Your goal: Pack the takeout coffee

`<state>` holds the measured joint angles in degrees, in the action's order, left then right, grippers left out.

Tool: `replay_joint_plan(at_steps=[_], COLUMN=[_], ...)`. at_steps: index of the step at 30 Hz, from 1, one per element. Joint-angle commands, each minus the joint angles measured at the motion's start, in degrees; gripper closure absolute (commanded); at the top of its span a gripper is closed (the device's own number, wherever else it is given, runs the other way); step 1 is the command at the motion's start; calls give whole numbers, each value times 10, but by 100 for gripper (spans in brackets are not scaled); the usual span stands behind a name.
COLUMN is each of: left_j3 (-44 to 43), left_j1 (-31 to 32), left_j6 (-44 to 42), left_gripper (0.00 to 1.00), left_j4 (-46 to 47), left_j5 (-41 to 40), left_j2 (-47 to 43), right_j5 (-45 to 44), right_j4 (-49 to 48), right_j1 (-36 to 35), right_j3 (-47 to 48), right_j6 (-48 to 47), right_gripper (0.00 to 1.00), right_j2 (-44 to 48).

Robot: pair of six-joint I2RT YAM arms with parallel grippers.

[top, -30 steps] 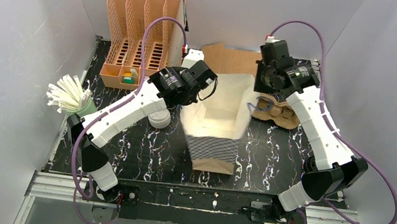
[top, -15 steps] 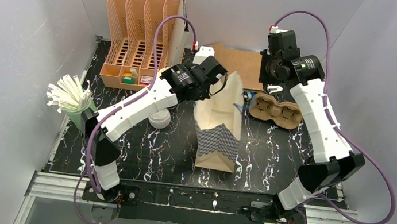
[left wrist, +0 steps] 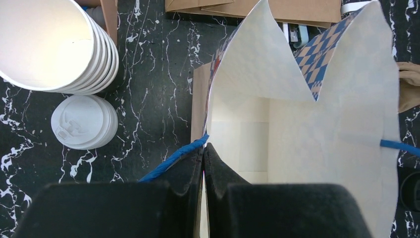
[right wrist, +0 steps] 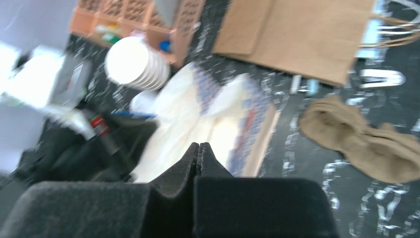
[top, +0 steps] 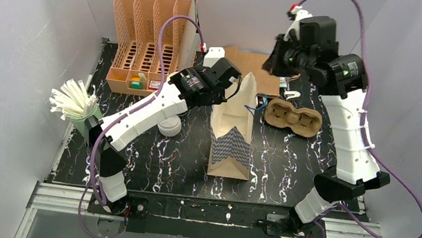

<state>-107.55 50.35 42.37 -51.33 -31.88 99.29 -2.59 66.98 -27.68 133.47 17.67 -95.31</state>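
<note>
My left pincer (left wrist: 203,148) grips the bag (left wrist: 297,124) by its rim; right pincer (right wrist: 198,146) closed, empty. Just left: one cup stack (left wrist: 44,44), one lid stack (left wrist: 81,121).

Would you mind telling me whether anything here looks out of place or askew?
The bag stands open, its bottom in view, but with the far gusset folded inward. Only the left end effector pinches its rim. The tray beside it is empty.

Overhead and wrist views, bag (top: 230,149) shared
</note>
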Motion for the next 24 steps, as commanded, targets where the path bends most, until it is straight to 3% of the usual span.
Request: replay_joint_plan(at_steps=[1, 6, 9, 13, 19, 24], left_j3=[8, 35, 60, 91, 122, 152], left_j1=[-4, -4, -4, -4, -4, -5], left_j6=[28, 48, 63, 84, 107, 124], left_gripper=[100, 100, 100, 100, 100, 100], left_j4=[0, 14, 28, 48, 70, 87], left_j5=[-10, -10, -10, -11, -15, -15], left_j2=[-46, -68, -86, -109, -143, -173], right_j5=[56, -53, -115, -158, -193, -198], right_j4=[18, 17, -12, -67, -128, -250], right_j1=[-112, -245, -281, -304, -328, -340], right_j3=[-4, -11, -94, -203, -288, -405], right_j6=[56, 124, 161, 199, 220, 226], right_gripper=[99, 99, 99, 99, 99, 99], right_j2=[15, 29, 65, 115, 136, 169])
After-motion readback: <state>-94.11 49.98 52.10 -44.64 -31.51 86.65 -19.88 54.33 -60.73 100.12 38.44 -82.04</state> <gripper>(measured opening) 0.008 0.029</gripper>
